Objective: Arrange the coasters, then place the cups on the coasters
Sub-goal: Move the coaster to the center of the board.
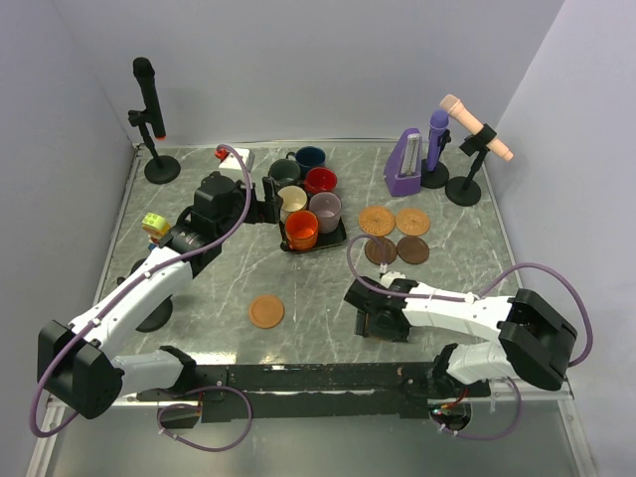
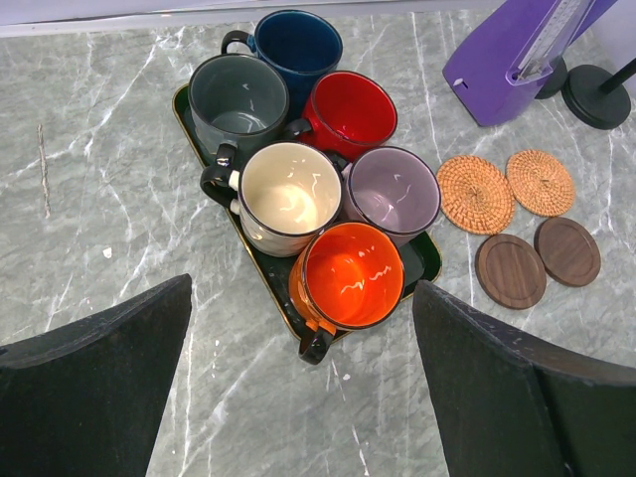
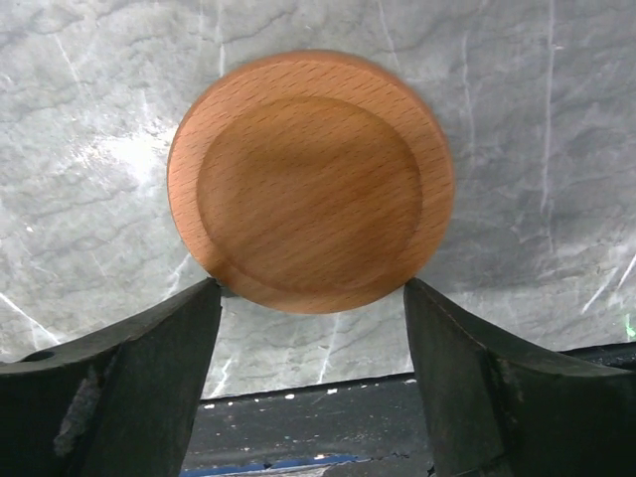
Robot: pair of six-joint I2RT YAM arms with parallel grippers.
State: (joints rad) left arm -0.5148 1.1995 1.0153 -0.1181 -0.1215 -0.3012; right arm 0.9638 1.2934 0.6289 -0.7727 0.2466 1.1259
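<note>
Two robot arms work a grey marble table (image 1: 318,283) with six mugs and a scatter of coasters. The left gripper (image 2: 303,283) hovers over a black tray (image 2: 425,260) at the back of the table, its claw spread wide and holding nothing. The tray carries all six mugs packed together: a navy cup (image 2: 296,45) and a dark grey-green cup (image 2: 238,99) at the far end, a red cup (image 2: 350,109) and a cream cup (image 2: 290,194) in the middle, and a mauve-grey cup (image 2: 391,191) and an orange cup (image 2: 350,273) nearest the claw.

Just right of the tray, four coasters lie in a tight square: two woven tan coasters (image 2: 475,193) (image 2: 541,182) behind two dark brown coasters (image 2: 511,270) (image 2: 567,250), with a purple metronome (image 1: 402,164) beyond them.

A fifth, light brown coaster (image 1: 266,312) lies alone near the front of the table, left of the right gripper (image 3: 311,286). That claw points down at the tabletop close to the front rail. Its fingers stand well apart on either side of the near edge of a pale wooden coaster (image 3: 310,179). Whether the fingers are pinching the disc cannot be told.
</note>
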